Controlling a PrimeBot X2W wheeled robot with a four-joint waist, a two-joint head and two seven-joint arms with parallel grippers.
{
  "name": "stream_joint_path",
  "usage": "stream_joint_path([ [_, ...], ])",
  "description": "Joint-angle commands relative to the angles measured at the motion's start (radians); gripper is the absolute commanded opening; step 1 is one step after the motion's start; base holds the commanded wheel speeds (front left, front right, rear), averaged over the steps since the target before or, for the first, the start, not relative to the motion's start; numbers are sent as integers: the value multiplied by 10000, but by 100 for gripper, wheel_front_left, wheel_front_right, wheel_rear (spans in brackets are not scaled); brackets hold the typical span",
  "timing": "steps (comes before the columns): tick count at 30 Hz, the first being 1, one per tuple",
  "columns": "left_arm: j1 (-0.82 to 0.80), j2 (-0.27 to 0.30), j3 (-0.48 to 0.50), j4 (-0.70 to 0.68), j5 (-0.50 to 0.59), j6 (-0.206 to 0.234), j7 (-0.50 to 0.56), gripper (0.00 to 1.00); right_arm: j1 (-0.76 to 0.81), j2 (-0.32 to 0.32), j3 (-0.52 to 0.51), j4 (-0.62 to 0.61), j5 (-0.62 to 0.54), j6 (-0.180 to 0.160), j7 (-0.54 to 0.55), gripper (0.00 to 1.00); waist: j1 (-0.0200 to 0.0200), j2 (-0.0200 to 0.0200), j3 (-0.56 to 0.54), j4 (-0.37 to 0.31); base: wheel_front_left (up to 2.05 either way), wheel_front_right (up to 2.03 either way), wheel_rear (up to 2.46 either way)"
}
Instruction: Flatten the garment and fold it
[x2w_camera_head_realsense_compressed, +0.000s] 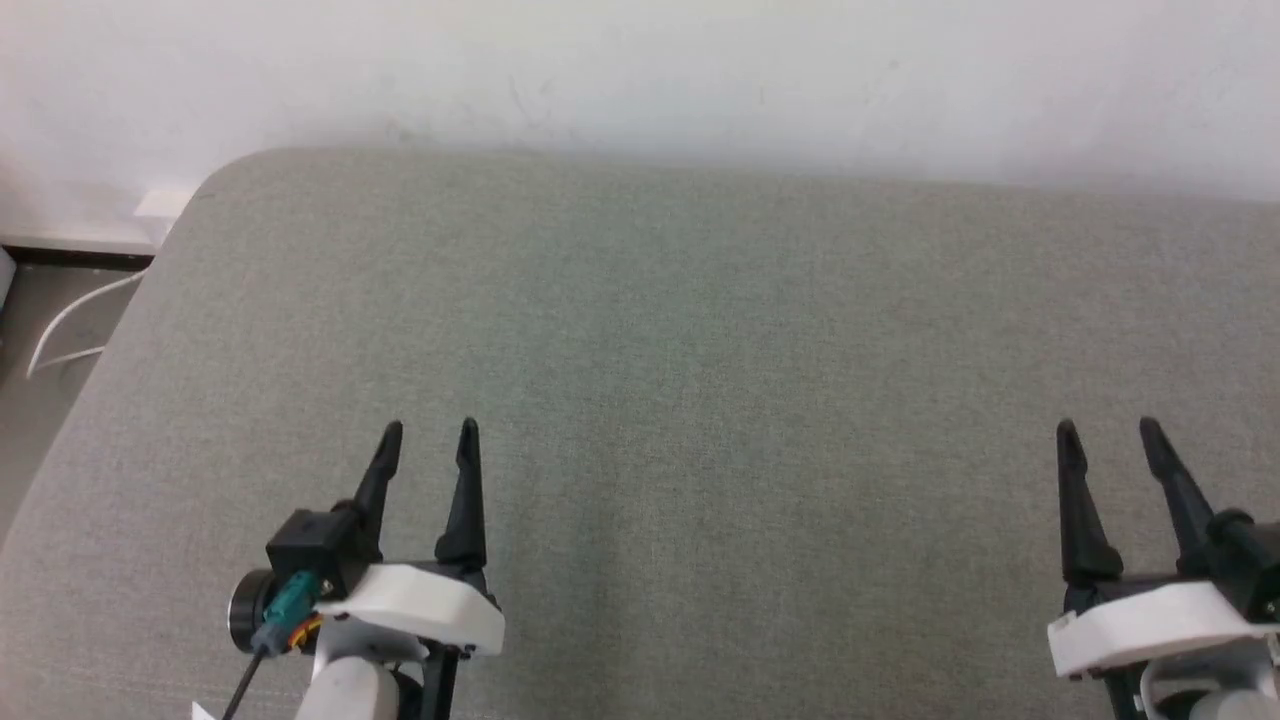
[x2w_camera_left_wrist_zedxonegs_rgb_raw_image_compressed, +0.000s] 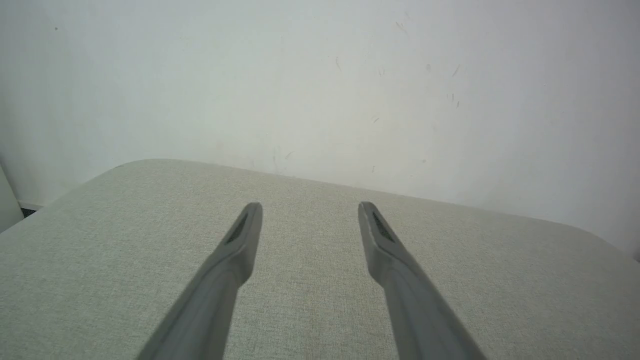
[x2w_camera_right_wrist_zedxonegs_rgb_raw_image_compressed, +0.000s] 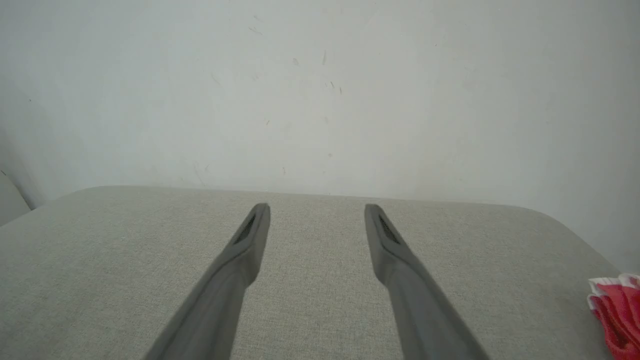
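Both grippers are being held over the grey padded surface (x2w_camera_head_realsense_compressed: 700, 330), fingers pointing toward the white wall (x2w_camera_head_realsense_compressed: 640, 70). Left gripper (x2w_camera_head_realsense_compressed: 430, 427): jaws are being kept spread, nothing between them. Right gripper (x2w_camera_head_realsense_compressed: 1109, 427): likewise spread and empty.

The garment (x2w_camera_right_wrist_zedxonegs_rgb_raw_image_compressed: 615, 312) is lying at the lower right edge of the right wrist view. It is a bunched red piece with a white edge, lying on the surface, well apart from the right gripper's fingers (x2w_camera_right_wrist_zedxonegs_rgb_raw_image_compressed: 387, 250). It is being cut off by the frame, so its long axis and heading cannot be told.

A white cable (x2w_camera_head_realsense_compressed: 70, 320) is lying on the floor off the surface's left corner.
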Motion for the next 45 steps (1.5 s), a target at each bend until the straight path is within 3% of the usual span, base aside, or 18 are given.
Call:
stream_joint_path([
  [1,154,-30,-19,-29,105,62,-47,100,152,34,-3,53,77,-19,-77,100,0,-1,-94,-25,0,0,0],
  [24,1121,-31,-4,-43,223,86,-47,100,757,39,290,878,570,-19,-399,100,0,-1,-647,-213,0,0,0],
  [25,1008,-13,4,-65,162,52,7,0,651,6,296,862,536,0,-327,0,0,-1,-649,-214,0,0,0],
  [45,1020,-15,64,-211,309,62,190,0,588,3,377,806,429,-1,-174,0,1,-1,-619,-271,0,0,0],
])
